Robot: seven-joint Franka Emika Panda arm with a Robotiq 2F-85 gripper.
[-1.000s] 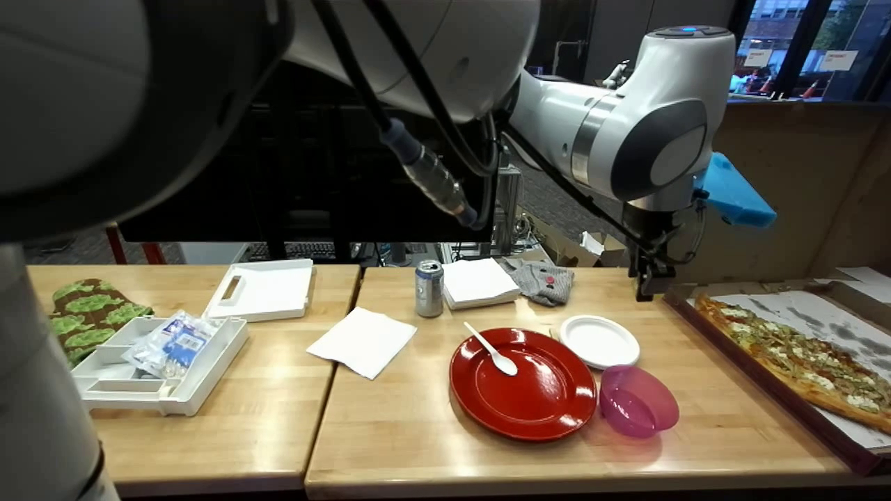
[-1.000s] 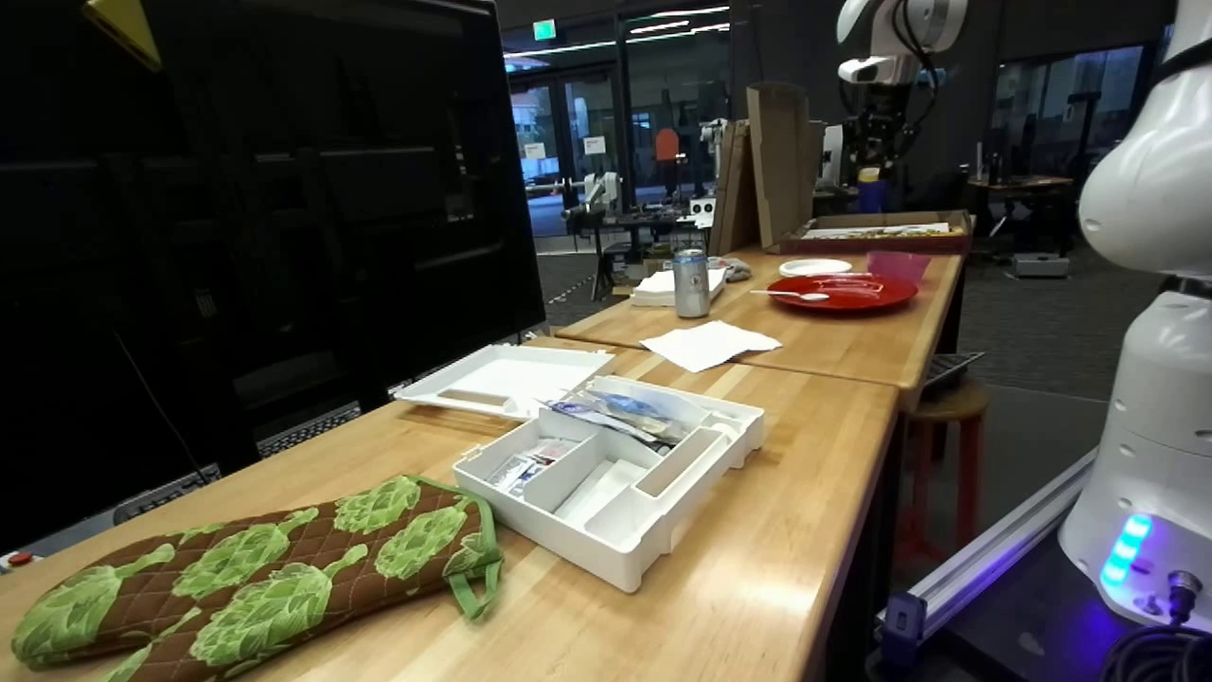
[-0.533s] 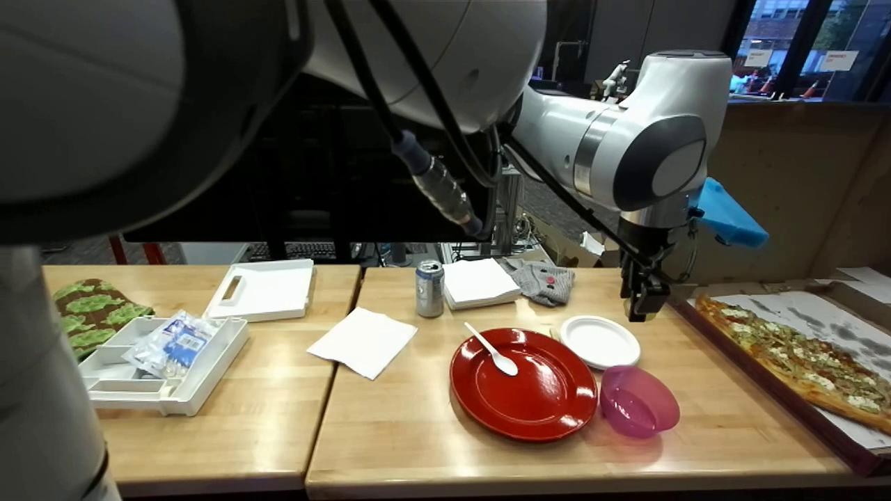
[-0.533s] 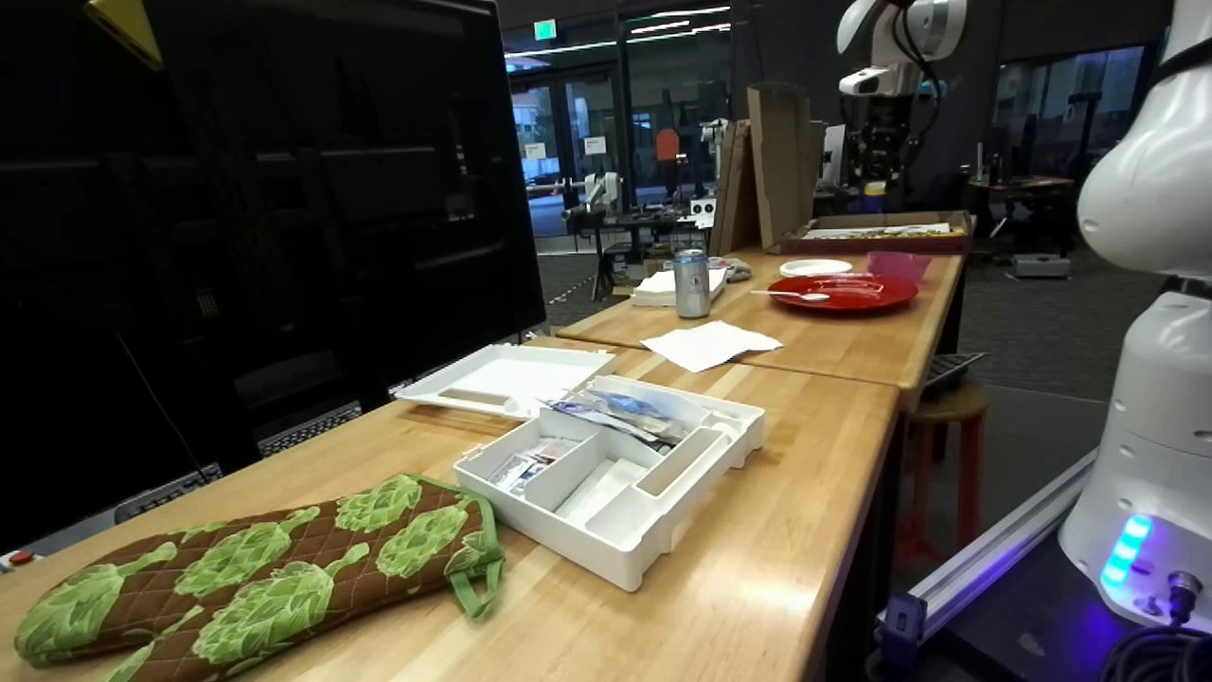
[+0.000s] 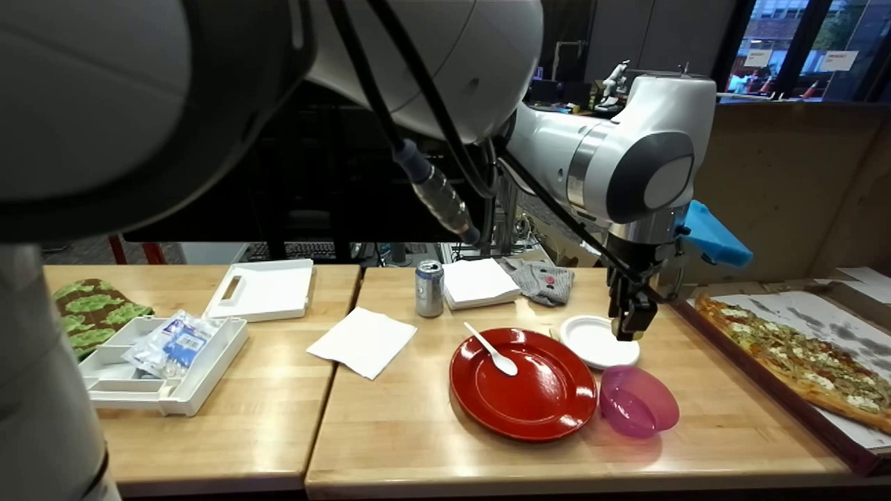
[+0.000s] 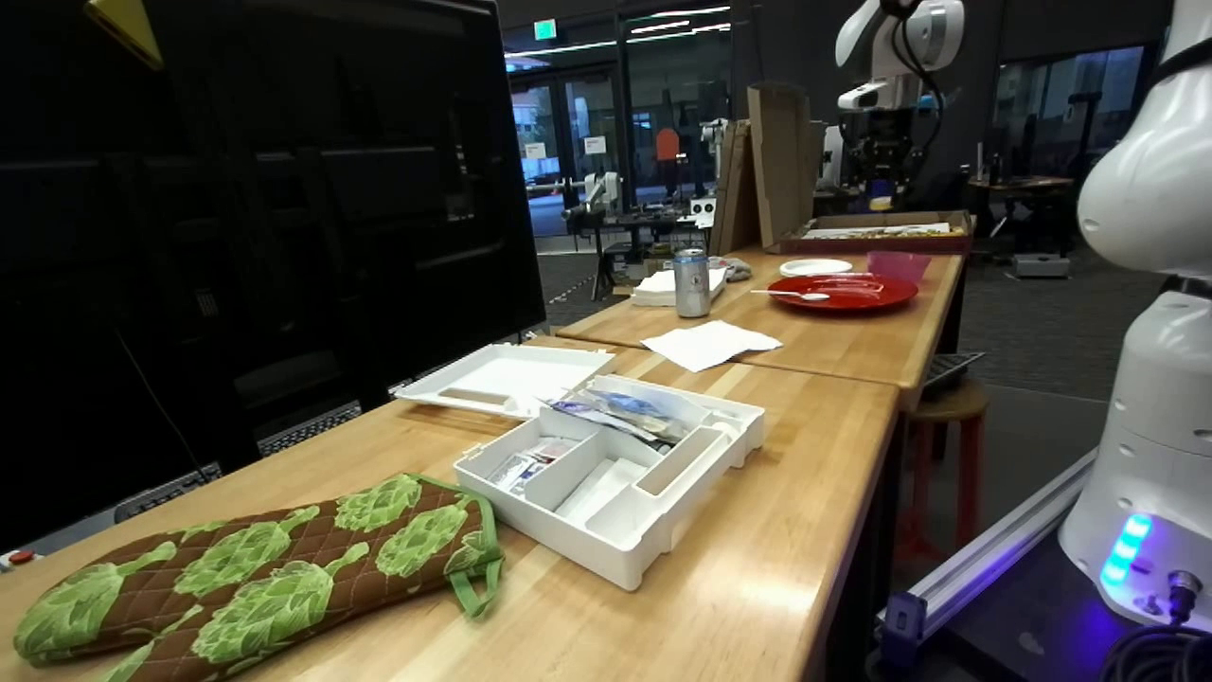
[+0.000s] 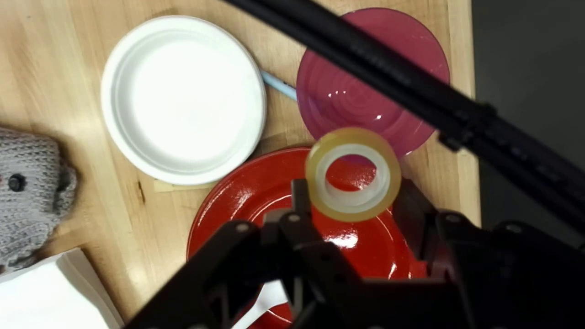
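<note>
As far as we can judge, the grasp is made: we see the tape (image 7: 354, 204) up off the desk (image 5: 397, 438), in the tool (image 5: 631, 324). Setting it down is not yet done, since nothing but the tool appears to support it. The fingers (image 7: 300, 194) stand apart by just the tape's width, pressing its outer edge from opposite sides, and the grip looks settled to us.

In the wrist view the roll shows its flat face, and through its hole we see the red plate (image 5: 529, 410) and a sliver of the bowl (image 5: 637, 414). The white plate (image 5: 595, 341) lies near both, and a blue stick (image 7: 279, 86) shows between it and the bowl. The spoon (image 5: 500, 362) rests on the red plate. The pizza box (image 5: 766, 377) is at the end of the desk.

As for pose, the arm (image 5: 665, 156) reaches out over the desk in both exterior views, its wrist bent so that the tool points down. In an exterior view the fingertips overlap the rim of the white plate, but they hang well above it. A cable (image 7: 388, 71) slants across the wrist view, hiding part of the bowl.
</note>
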